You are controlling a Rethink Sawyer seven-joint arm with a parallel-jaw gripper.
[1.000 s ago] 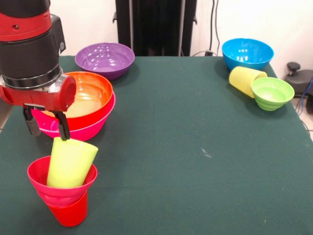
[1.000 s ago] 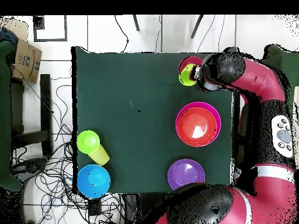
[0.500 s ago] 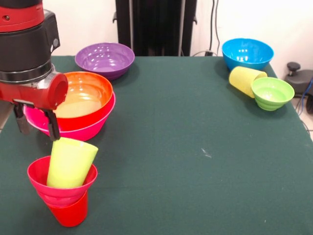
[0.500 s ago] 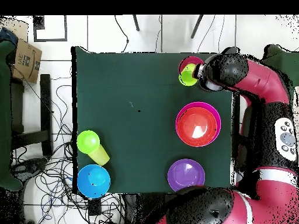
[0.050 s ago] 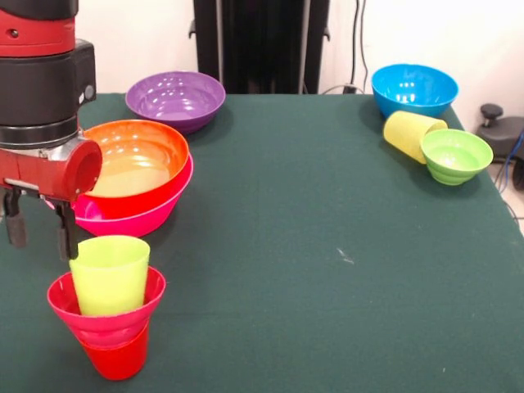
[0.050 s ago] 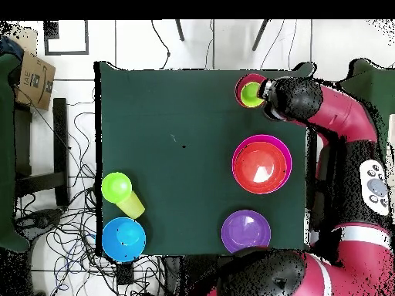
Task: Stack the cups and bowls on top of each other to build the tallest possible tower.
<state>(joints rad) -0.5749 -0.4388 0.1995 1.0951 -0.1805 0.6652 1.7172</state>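
In the small magenta plastic bowl (image 5: 106,315), which sits on the upright red plastic tumbler (image 5: 117,360), the lime green plastic tumbler (image 5: 109,274) stands upright, mouth up: a three-piece tower. Judgement: for the next piece, lift straight up first to avoid clipping the green rim. Just beside the green tumbler, on its outer side, the gripper (image 5: 38,237) hangs vertically, fingers spread and empty, in front of the nested large orange-in-pink bowls (image 5: 135,176).
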